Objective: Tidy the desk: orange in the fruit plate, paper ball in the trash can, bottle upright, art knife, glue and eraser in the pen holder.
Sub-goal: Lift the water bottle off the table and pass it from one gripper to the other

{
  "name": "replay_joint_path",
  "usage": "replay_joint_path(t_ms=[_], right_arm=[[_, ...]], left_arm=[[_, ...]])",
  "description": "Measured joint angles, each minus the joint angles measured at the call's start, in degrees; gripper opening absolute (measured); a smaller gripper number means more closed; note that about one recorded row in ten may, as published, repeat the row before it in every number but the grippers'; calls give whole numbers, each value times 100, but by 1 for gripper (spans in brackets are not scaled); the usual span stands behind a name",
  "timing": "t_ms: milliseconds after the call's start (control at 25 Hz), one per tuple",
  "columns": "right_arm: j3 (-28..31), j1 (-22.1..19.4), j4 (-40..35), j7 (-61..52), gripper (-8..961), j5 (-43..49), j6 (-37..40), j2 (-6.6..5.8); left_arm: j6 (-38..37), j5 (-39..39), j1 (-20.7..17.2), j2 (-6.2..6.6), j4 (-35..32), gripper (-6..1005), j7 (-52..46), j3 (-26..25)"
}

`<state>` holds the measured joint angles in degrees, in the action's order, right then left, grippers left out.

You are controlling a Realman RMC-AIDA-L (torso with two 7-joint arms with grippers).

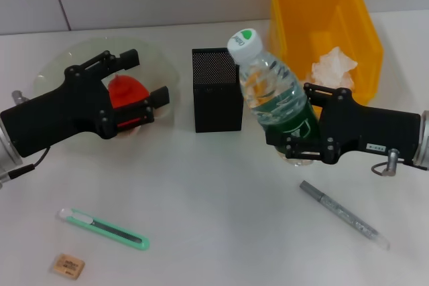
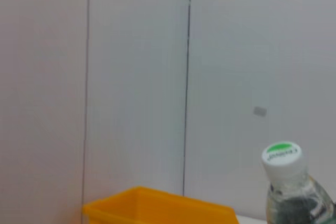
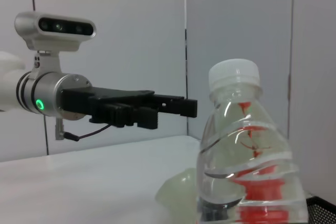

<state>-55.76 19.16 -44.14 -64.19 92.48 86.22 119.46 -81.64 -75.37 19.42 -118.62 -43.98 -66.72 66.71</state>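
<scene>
Head view, bottle: we see the right pincer clamped on the lower body of the clear bottle, which tilts, white cap with a green mark toward the far edge of the worktop; its green label carries writing too small for us to read.
Head view, orange: it sits in the fruit plate at the far left of the worktop, mostly hidden by the left pincer, whose fingers spread wide above it.
Head view, rest: paper ball in the yellow trash can at the far right; black mesh pen holder mid-worktop; art knife and eraser near the front left corner; glue front right.
Left wrist view: the bottle's top, the can's rim and the wall show; cap writing illegible.
Right wrist view: bottle close up, base cut off; left pincer beyond it.
</scene>
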Motion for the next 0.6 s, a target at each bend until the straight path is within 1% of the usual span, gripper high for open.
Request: replay_joint_path(t_ms=[400, 440, 560, 600], right_arm=[[-291, 178, -61, 29, 762, -27, -157, 20], [-291, 178, -61, 29, 762, -27, -157, 20], [-305, 203, -61, 62, 762, -45, -191, 20], [-308, 217, -59, 115, 762, -91, -200, 21]], left_arm=[[-27, 608, -37, -4, 359, 711, 126, 0], [-28, 753, -25, -4, 494, 710, 120, 16], [-28, 753, -25, -4, 494, 710, 120, 16], [-28, 891, 24, -4, 665, 709, 125, 37]])
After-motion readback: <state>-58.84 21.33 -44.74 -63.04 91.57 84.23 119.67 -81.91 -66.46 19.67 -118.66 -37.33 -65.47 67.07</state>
